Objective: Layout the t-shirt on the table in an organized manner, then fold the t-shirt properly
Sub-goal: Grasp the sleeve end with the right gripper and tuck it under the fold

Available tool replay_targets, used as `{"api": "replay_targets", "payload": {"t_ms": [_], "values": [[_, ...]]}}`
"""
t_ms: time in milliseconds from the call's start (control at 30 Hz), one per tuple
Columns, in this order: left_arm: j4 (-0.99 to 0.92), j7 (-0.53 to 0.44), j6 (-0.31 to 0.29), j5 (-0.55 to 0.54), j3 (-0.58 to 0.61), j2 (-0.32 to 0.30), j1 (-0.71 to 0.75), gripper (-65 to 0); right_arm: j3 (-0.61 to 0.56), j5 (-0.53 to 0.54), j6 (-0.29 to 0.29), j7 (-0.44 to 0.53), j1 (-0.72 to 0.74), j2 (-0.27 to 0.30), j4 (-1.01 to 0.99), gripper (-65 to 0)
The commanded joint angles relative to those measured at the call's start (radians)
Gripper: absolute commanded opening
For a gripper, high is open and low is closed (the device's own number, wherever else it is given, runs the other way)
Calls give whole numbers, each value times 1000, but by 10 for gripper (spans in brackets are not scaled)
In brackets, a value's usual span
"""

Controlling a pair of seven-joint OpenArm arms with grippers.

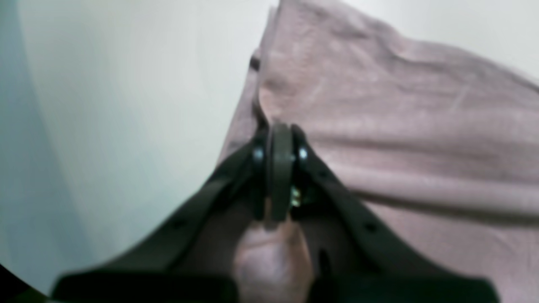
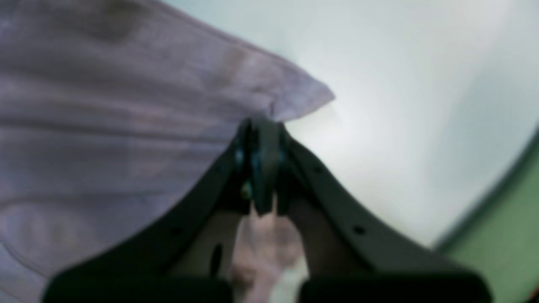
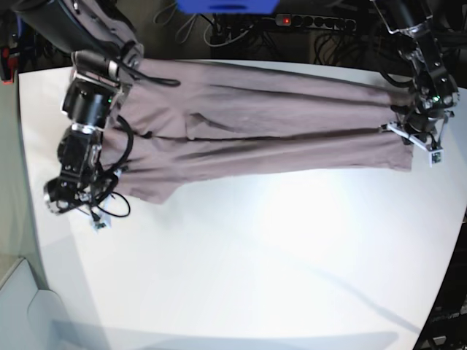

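Mauve cotton, the t-shirt lies stretched wide across the far half of the white desk, pulled into a long band between my two arms, with lengthwise folds and ridges running through it. The near half of the desk is bare.

My left jaws are pressed together on the cloth: from the left wrist view the two dark fingers meet at an edge of the t-shirt, and a bit of pink fabric shows bunched behind them. In the base view this pair sits at the right end of the shirt, near the desk's far right corner.

My right jaws are also shut, pinching the t-shirt just beside a pointed corner of it that sticks out over the desk; more pink cloth shows behind the fingers. In the base view this arm stands at the left end of the shirt, its jaws down by the cloth's lower left edge. A green surface shows past the desk's rounded rim.
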Motion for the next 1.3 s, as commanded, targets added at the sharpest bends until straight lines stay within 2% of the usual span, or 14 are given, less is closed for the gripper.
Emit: {"api": "replay_targets", "payload": {"t_ms": [0,267,433,667,900,1100,1267], "values": [[0,40,3,14,-2,-3,4,-648,-4,-20,-7,-18,26,12,77,-650],[0,40,3,14,1,-3,-11,-648,-151,-20,-7,-261,-146,-5,513,-650],[-6,40,3,14,1,-3,-21,-648,-232,-20,-7,-261,-257,-7,713,-650],[-7,38,3,14,1,-3,-22,-648,-242,-20,-7,-261,-419,-40,731,-650],[-7,38,3,14,1,-3,-22,-648,-240,-20,-7,-254,-530,-112,725,-650],[-7,38,3,14,1,-3,-22,-648,-235,-20,-7,-168,-556,-119,702,-650],[-1,38,3,12,0,-3,-22,-648,-235,-20,-7,-133,-537,-112,591,-650]]}}
